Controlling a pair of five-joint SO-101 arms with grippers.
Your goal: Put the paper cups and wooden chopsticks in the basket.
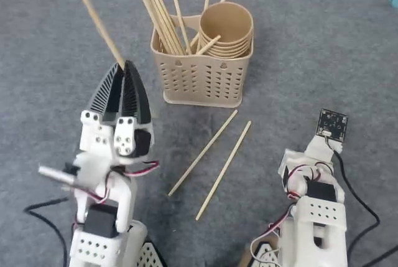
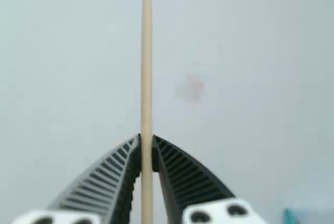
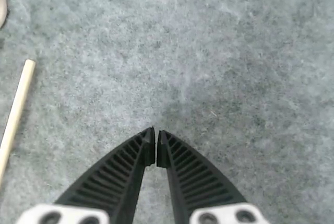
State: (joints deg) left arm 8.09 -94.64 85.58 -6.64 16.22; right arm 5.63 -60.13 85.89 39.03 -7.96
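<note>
My left gripper (image 1: 124, 66) is raised to the left of the beige basket (image 1: 202, 80), shut on a wooden chopstick (image 1: 102, 30) that sticks up and away from its tips. In the left wrist view the chopstick (image 2: 146, 78) stands straight out between the closed fingers (image 2: 120, 172). The basket holds several chopsticks (image 1: 163, 18) and stacked paper cups (image 1: 226, 27). Two more chopsticks (image 1: 204, 152) (image 1: 225, 168) lie on the grey mat in front of the basket. My right gripper (image 3: 156, 139) is shut and empty, pointing down at the mat, with one chopstick end (image 3: 15, 109) beside it.
The grey mat (image 1: 323, 55) covers the table. The right arm's body (image 1: 317, 205) sits folded back at the front right, with its wrist camera board (image 1: 332, 124) up.
</note>
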